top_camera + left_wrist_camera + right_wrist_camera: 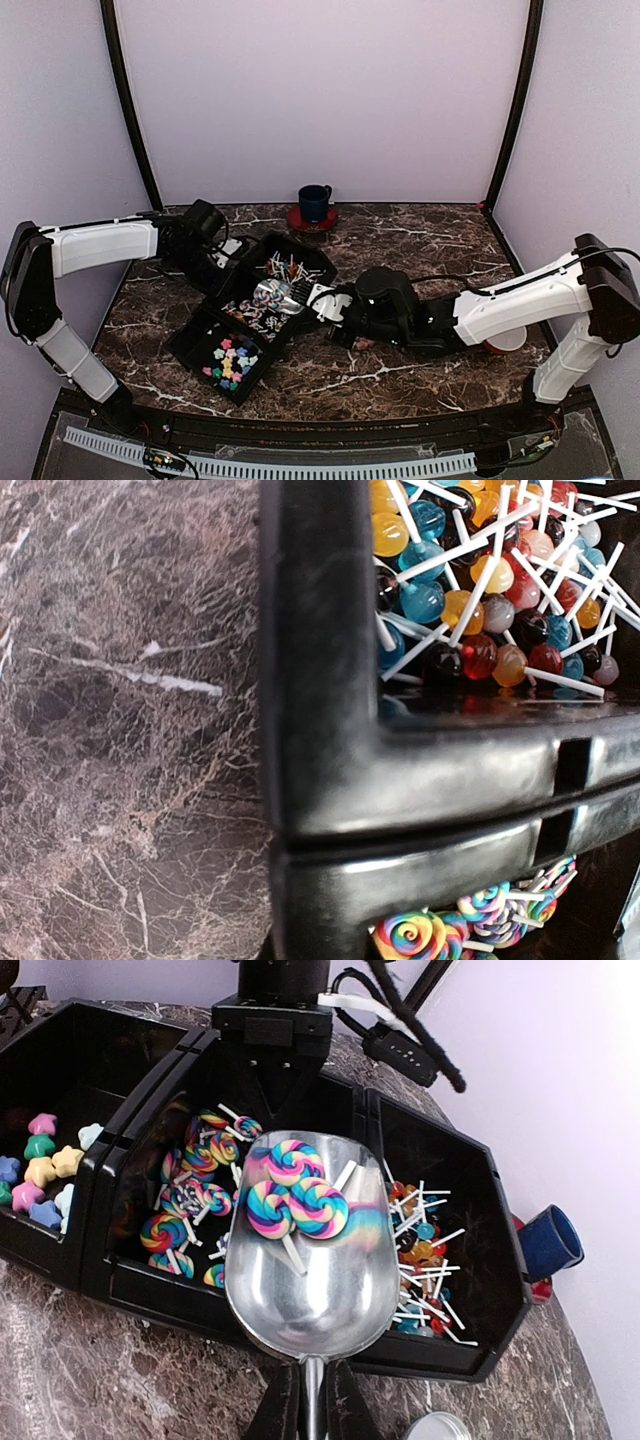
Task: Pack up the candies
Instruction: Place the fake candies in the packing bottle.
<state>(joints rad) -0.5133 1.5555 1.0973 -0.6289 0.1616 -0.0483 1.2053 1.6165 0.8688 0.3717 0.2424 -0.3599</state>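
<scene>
A black three-compartment tray [192, 338] lies slantwise on the table. It holds star candies [40, 1165], swirl lollipops [190, 1190] and small round lollipops [420, 1260] on white sticks. My right gripper [313, 1375] is shut on the handle of a metal scoop [310, 1270]. The scoop hovers over the tray's near wall with three swirl lollipops [295, 1198] in it. My left gripper [228, 262] is at the tray's far rim, fingers closed on the rim. Its wrist view shows the tray wall [330, 680], not its fingers.
A blue cup [315, 203] stands on a red coaster at the back centre. A round silvery lid [440, 1427] lies on the marble by the right arm. A pale round object [503, 343] sits under the right forearm. Purple walls enclose the table.
</scene>
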